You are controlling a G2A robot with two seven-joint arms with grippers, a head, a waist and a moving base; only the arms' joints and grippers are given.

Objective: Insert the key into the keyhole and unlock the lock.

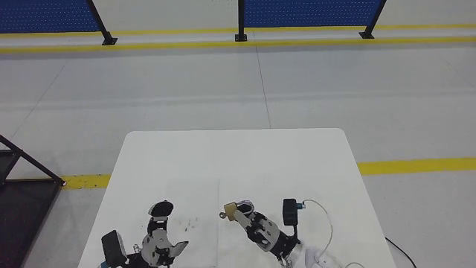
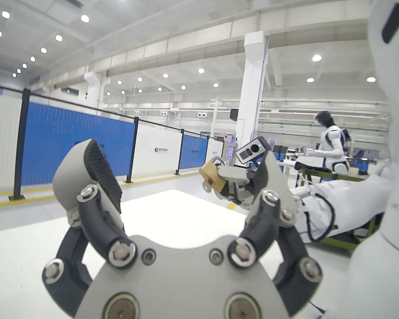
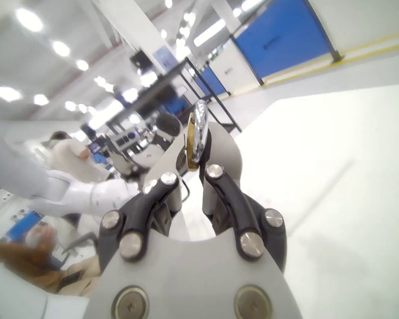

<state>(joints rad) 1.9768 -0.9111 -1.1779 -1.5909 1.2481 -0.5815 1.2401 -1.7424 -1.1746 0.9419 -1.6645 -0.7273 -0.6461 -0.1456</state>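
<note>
A brass padlock (image 1: 230, 210) with a chrome shackle is held above the white table (image 1: 238, 160), near its front edge, with my right gripper (image 1: 238, 214) shut on it. In the right wrist view the padlock (image 3: 190, 136) sits edge-on between the closed fingers of the right gripper (image 3: 201, 138). In the left wrist view a small silver piece (image 2: 206, 185), apparently the key, sticks out of the padlock (image 2: 212, 174). My left gripper (image 2: 179, 154) stands open and empty, a short way to the left of the lock, and also appears in the top view as the left gripper (image 1: 169, 228).
A white cable (image 1: 328, 232) loops on the table beside the right arm. A black metal frame (image 1: 22, 165) stands off the table's left side. The table's middle and far half are bare white surface.
</note>
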